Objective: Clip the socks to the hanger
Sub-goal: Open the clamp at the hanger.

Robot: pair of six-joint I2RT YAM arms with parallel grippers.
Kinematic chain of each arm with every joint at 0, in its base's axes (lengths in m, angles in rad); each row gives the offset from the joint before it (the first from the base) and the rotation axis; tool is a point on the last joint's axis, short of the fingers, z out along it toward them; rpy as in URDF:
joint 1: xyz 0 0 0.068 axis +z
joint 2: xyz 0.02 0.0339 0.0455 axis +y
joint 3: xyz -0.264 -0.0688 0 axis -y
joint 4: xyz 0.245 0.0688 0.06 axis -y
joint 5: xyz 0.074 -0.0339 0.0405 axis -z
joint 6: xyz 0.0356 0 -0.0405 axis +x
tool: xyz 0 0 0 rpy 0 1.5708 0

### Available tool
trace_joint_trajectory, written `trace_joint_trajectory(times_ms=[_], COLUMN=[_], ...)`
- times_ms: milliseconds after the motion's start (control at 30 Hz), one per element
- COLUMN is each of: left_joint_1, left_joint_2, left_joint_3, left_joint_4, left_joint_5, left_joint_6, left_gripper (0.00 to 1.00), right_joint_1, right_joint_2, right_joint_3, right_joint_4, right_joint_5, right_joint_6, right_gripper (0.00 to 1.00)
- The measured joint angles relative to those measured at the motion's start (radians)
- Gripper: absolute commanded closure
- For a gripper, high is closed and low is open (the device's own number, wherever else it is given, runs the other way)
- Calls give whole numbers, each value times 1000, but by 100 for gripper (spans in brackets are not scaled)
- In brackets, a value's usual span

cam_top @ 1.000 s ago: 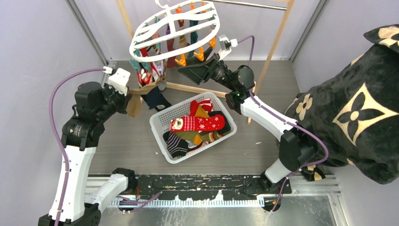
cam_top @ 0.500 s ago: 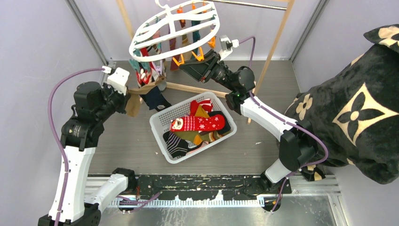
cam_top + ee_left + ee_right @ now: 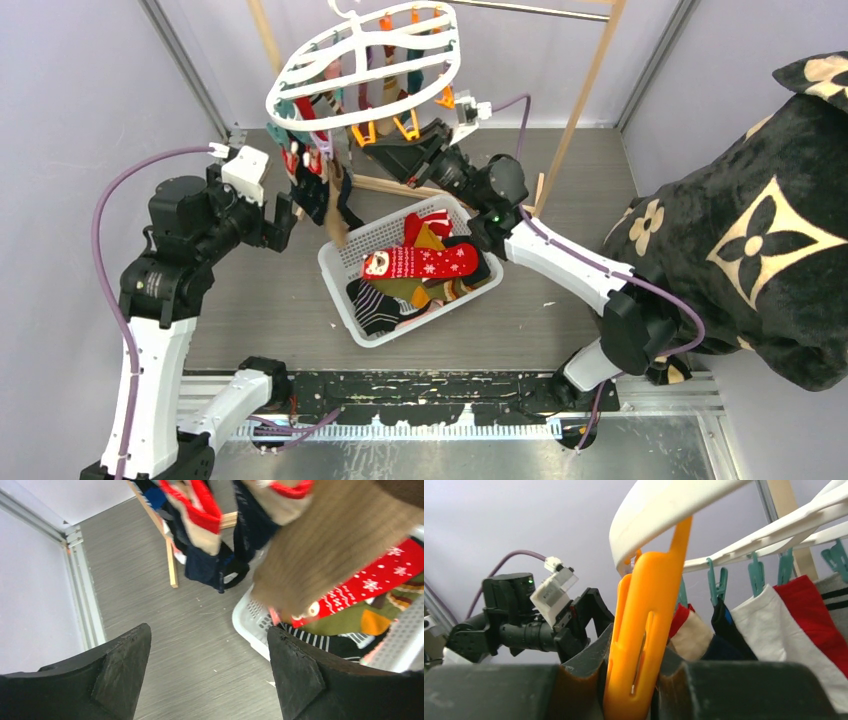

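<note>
The white hanger (image 3: pixel 285 78) hangs over the back of the table with several socks (image 3: pixel 305 160) clipped under its left side. A brown sock (image 3: pixel 336 212) dangles from it, blurred in the left wrist view (image 3: pixel 325 545), just right of my left gripper (image 3: pixel 285 215). That gripper (image 3: pixel 210 665) stands open over bare table with nothing between its fingers. My right gripper (image 3: pixel 636 680) is shut on an orange peg (image 3: pixel 649 630) under the hanger's rim (image 3: pixel 664 505), seen from above at the hanger's right side (image 3: pixel 385 150). More socks (image 3: pixel 425 262) lie in the basket.
A white mesh basket (image 3: pixel 335 262) sits mid-table below the hanger, its corner (image 3: pixel 250 622) close to my left fingers. A wooden rack frame (image 3: pixel 590 70) stands at the back. A black plush blanket (image 3: pixel 760 230) fills the right side.
My left gripper opened and let go of the brown sock; the sock now swings free under the hanger. My right gripper closed on the orange peg and the hanger shifted left.
</note>
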Motion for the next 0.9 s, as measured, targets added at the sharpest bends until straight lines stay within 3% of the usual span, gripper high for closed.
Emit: trace_joint_trajectory(times_ms=[200,433,567,900], left_joint_1=[0,0,0,0], left_joint_2=[-24,-11,5,174], left_joint_3=[105,320,373,344], left_joint_4=[-128,-216,-156,191], left_joint_5=[78,211,303,401], left_joint_6=[-43,-155,-294,-636], left_gripper=[11,11,13,16], right_joint_1=[160,264,304,352], right_joint_2=[-30,-23,2,35], right_joint_3=[-2,26,80,114], right_joint_4=[-111,-158,-179,-203], right_joint_5=[229,441,511,584], right_joint_6=[-241,-443,-520,-617], right_gripper=[89,87,87,86])
